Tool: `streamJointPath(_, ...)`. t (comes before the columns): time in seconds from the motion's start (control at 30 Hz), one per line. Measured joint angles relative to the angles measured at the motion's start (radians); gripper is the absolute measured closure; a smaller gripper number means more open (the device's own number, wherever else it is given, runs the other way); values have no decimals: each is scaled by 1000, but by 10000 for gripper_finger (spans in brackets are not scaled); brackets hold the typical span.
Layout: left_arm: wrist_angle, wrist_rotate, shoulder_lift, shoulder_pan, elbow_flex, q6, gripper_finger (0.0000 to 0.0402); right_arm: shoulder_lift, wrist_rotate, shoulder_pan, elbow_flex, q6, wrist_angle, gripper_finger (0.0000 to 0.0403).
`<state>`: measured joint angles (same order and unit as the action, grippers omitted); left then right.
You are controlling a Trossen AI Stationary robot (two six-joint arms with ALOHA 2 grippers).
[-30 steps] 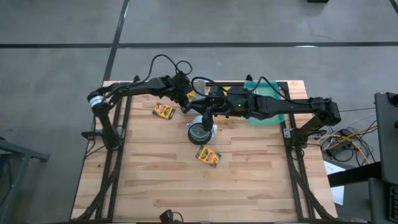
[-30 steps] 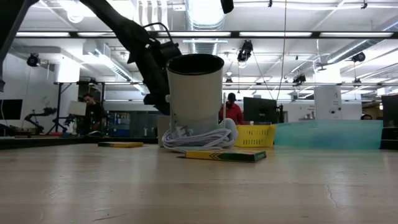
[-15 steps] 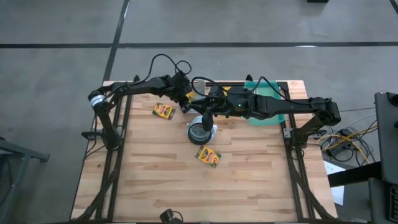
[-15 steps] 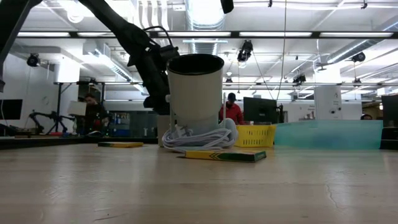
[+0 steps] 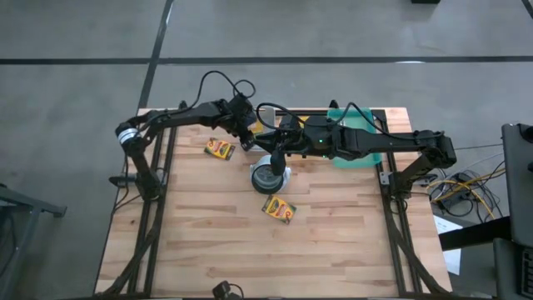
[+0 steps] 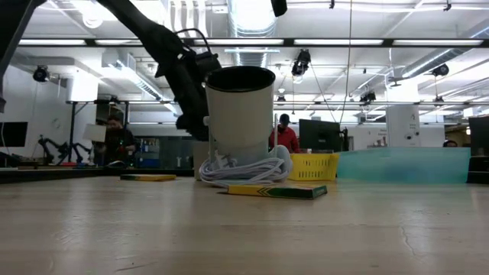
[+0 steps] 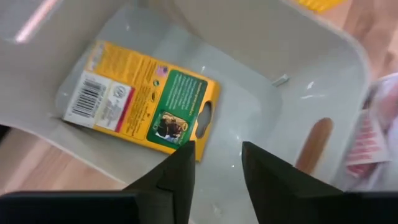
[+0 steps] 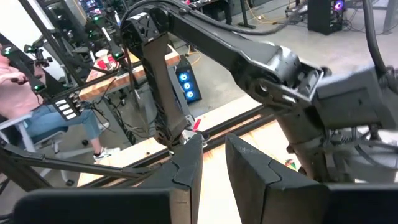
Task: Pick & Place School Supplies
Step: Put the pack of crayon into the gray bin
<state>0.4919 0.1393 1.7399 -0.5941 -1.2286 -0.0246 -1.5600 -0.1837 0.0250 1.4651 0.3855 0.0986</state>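
A yellow-and-green crayon box (image 7: 143,99) lies flat on the floor of a pale grey bin (image 7: 298,56) at the table's far middle. My left gripper (image 7: 217,155) (image 5: 248,133) hangs open just above it, slanting down, with nothing between its fingers. Two more crayon boxes lie flat on the wood: one (image 5: 219,149) left of centre, one (image 5: 279,209) near the middle. My right gripper (image 8: 213,146) (image 5: 279,148) is held high and nearly level over the white cup (image 5: 268,175). Its fingers stand a narrow gap apart with nothing between them.
The white cup (image 6: 241,114) stands mid-table with a white cord (image 6: 244,169) coiled round its base. A teal tray (image 5: 358,146) sits at the far right, and a yellow basket (image 6: 313,166) stands behind the cup. People sit in the room beyond the table.
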Motion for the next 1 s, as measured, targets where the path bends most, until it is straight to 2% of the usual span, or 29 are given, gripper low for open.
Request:
streamJointPath(0.23,110,-6,-106,0,-62,-4,266,0,0,0,0,0,0,335)
streamJointPath(0.5,269,-2,-277,0,-62,-2,266,0,0,0,0,0,0,335)
streamJointPath(0.67,334,0,-363,0,-61,90,266,0,0,0,0,0,0,335)
streamJointPath(1.0,400,-7,-451,1,-60,69,266,0,0,0,0,0,0,335)
